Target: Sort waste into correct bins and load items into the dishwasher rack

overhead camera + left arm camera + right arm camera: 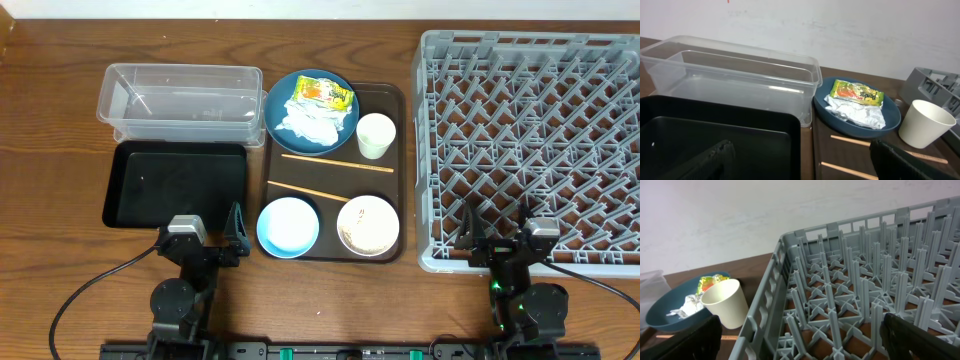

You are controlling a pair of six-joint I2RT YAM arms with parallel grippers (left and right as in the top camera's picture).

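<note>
Left gripper (800,150) and right gripper (800,330) spread wide; brown wood table (60,120), white wall (840,30); grey pegged lattice rack (530,140).

Serving tray (370,182): plain dark brown. On it: plate (283,93), dark blue; tissue (318,124), white; wrapper (323,94), yellow-green, printed orange-red with dark lettering; cup (376,135), white; small bowl (288,226), light blue; second bowl (368,225), white, beige inside; chopsticks (336,162), pale wood. Left of it: tub (180,100), clear; bin tray (175,185), black. Right of it: rack (530,130), grey lattice. Under it: table (60,250), brown wood grain.
</note>
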